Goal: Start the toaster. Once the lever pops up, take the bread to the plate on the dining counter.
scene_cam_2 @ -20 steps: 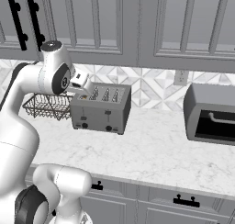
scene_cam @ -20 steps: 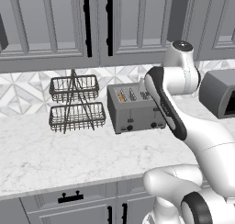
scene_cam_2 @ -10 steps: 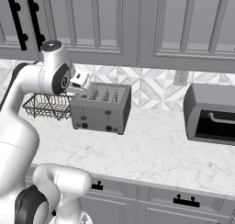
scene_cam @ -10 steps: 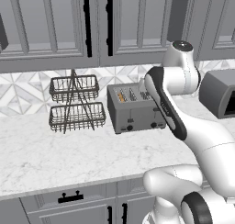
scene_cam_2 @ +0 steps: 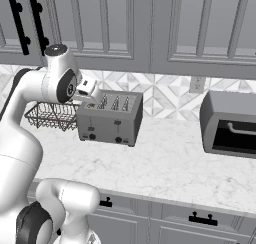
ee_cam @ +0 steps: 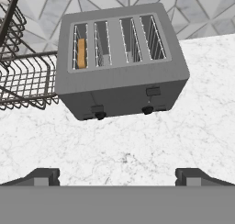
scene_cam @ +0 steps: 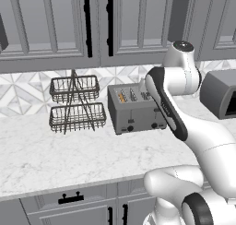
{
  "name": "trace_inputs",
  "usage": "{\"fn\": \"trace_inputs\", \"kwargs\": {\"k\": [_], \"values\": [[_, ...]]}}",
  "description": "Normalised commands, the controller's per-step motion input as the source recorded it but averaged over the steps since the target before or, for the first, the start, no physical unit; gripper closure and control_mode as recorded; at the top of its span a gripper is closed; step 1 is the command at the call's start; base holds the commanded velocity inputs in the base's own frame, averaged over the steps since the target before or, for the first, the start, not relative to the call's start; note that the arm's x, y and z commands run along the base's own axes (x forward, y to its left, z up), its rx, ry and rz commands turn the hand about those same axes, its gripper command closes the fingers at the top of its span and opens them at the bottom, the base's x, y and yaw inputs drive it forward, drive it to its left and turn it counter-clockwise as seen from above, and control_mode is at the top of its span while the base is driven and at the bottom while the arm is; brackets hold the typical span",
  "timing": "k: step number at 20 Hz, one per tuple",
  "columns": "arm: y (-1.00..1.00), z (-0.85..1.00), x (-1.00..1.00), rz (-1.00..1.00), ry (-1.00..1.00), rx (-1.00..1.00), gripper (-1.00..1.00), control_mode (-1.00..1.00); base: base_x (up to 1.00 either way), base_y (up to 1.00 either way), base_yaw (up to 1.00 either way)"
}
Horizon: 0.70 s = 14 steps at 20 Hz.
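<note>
Cabinets (scene_cam: pixel 55 26) in grey with black handles run along the wall above a tiled backsplash (scene_cam_2: pixel 165 95), and under them a marble bench (scene_cam: pixel 69 155) carries everything else. Off to the right on that bench sits a dark grey oven box (scene_cam_2: pixel 232 123), well apart from the toaster (scene_cam: pixel 136 109). Left of the toaster, just beside it, stands a two-tier wire basket rack (scene_cam: pixel 76 104); whether the two touch I cannot tell. The toaster is a boxy grey four-slot unit standing upright near the backsplash, its front with two small black knobs (ee_cam: pixel 148 110) and two levers turned toward the bench edge. The white arm (scene_cam: pixel 175 104) rises in front and bends over the toaster's right end as seen from the left base view. The tool (ee_cam: pixel 117 177) hangs above the bench in front of the toaster, looking down on its top and front, its two dark tips (ee_cam: pixel 43 176) spread wide with nothing between them. The bread (ee_cam: pixel 81 53), a small tan slice, stands on edge inside the toaster's leftmost slot in the hand view, nearest the rack.
</note>
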Motion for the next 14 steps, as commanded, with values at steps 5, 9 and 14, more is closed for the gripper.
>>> {"fn": "trace_inputs", "kwargs": {"k": [5,9,14], "values": [[0.0,0.0,0.0,0.0,0.0,0.0,-1.0,-1.0,0.0,0.0,0.0],[0.0,0.0,0.0,0.0,0.0,0.0,-1.0,-1.0,0.0,0.0,0.0],[0.0,0.0,0.0,0.0,0.0,0.0,-1.0,-1.0,0.0,0.0,0.0]]}}
